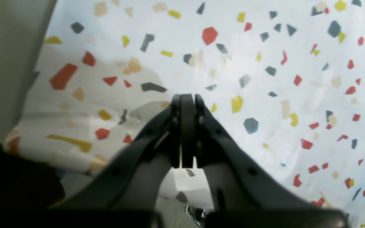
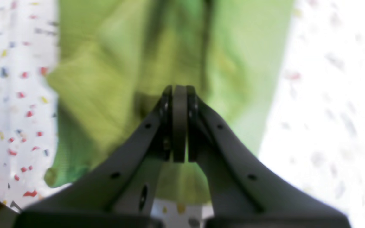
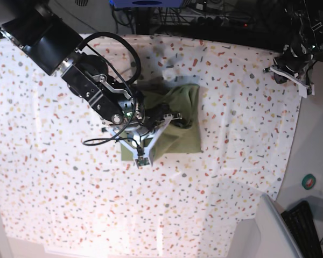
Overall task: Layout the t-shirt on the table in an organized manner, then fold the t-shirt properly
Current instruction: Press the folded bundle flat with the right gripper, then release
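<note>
Two pincers showing closed: right gripper (image 2: 179, 91) hovering over bunched olive-green cotton t-shirt (image 3: 178, 129), seemingly gripping nothing; left gripper (image 1: 187, 99) empty above white flecked table (image 3: 247, 134) corner.

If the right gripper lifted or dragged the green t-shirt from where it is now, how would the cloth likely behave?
The t-shirt lies bunched with soft folds and creases, so it would probably drape limply and not hold its shape. It looks thin and light, so a lift should take little effort. Pushed across the table, it would likely wrinkle and pile up instead of sliding as one piece.
</note>
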Controlling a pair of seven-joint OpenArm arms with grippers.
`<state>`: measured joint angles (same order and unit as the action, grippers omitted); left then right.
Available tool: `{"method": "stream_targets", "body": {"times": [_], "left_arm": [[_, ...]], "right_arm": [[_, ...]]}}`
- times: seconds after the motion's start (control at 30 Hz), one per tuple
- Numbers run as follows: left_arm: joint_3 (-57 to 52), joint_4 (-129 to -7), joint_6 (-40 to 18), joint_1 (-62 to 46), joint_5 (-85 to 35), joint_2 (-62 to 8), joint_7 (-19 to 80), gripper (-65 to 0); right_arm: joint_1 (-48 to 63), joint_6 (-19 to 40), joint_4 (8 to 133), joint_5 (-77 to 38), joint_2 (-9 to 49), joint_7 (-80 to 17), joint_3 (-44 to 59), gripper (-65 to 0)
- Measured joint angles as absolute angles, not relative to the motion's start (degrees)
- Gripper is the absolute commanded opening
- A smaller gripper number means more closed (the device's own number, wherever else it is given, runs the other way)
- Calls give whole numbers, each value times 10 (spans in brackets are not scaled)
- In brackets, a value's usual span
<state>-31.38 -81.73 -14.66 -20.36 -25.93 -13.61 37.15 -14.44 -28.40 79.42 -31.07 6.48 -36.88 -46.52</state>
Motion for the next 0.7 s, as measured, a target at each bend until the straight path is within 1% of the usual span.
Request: {"method": "stream_targets", "body": {"times": [0.17,0.33,0.43,0.53,0.57,0.63,0.7], "left_arm": [[-315,-817,-149,-207,-260,-135,371,-650],[-315,-817,-149,-208,-261,-136,371,-650],[-314,-817,-149,-206,-261,-135,371,-650],[-314,-817,-149,-204,-261,-136,371,-650],[-314,-817,-149,-203,-261,-136,371,-650],[-314,-817,-149,-203,-261,-136,371,-650],[-315,-817,-149,-202,-262,-137,371,-650]], "right_arm": [[-168,-278,713,-309,20,-347,-466,-650],[-212,-278,671,-308,-35,-331,-467,-650],[-239,-270,619,-310,-66,-292,-467,-650],[-244,-270,599,-310,-64,-238,-467,-650],[-244,-257,601,-310,-59,-229,-467,-650],[-241,-229,634,-308,-50,-246,-467,-650],[-239,-230,689,-309,-45,-288,-468,-650]]}}
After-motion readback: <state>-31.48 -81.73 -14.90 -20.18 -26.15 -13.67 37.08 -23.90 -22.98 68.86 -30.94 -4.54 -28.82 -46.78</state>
